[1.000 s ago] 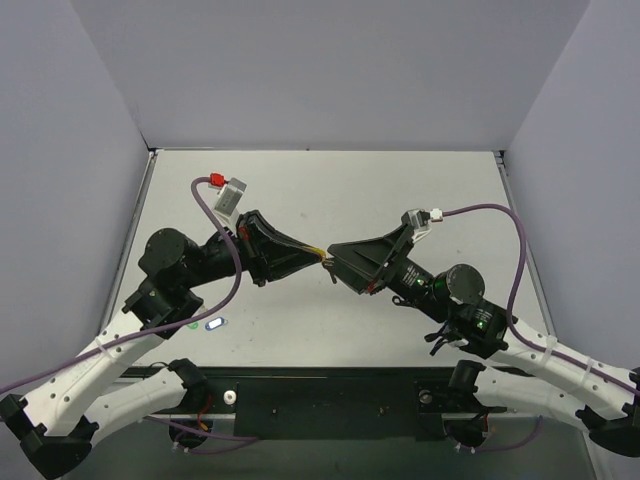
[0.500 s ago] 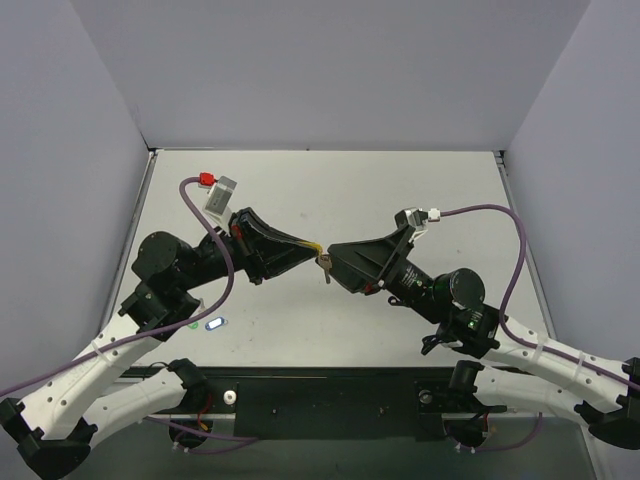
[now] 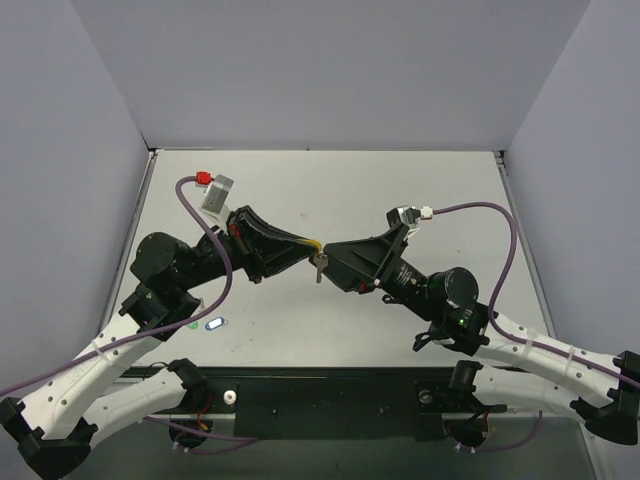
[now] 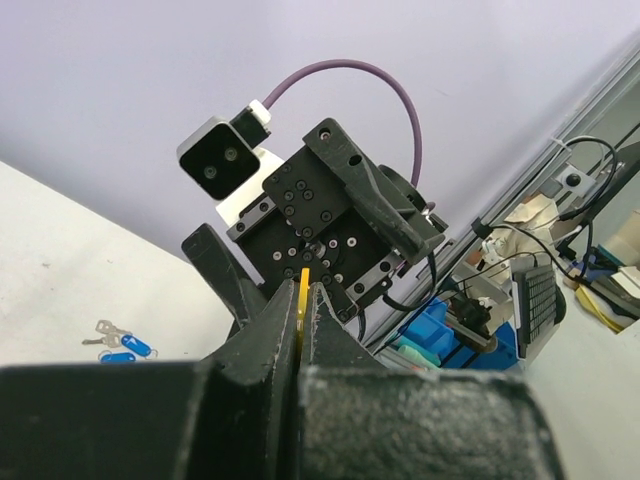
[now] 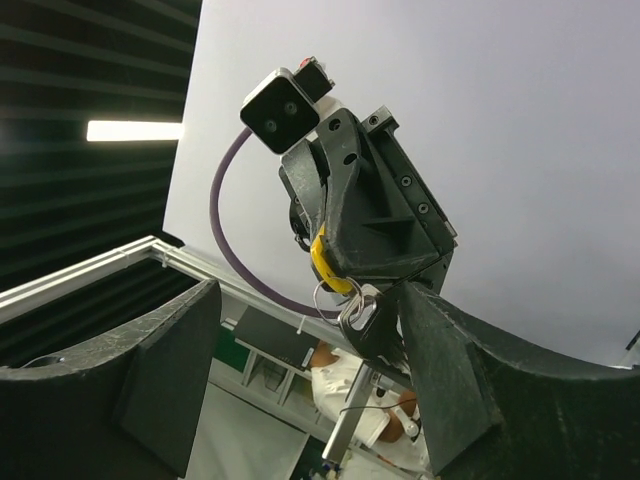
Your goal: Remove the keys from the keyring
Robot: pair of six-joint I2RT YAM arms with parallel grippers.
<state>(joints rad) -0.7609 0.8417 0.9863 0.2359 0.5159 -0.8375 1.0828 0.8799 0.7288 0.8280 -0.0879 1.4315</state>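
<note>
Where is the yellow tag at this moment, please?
The yellow tag is mid-frame in the top view, pinched by the left gripper, its key hanging beside the right gripper.

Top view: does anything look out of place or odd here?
Nothing looks spilled or broken. The one odd sight is a small key dangling in mid-air from the yellow-tagged keyring, which is pinched in the left claw. The right claw is open around the key.
</note>
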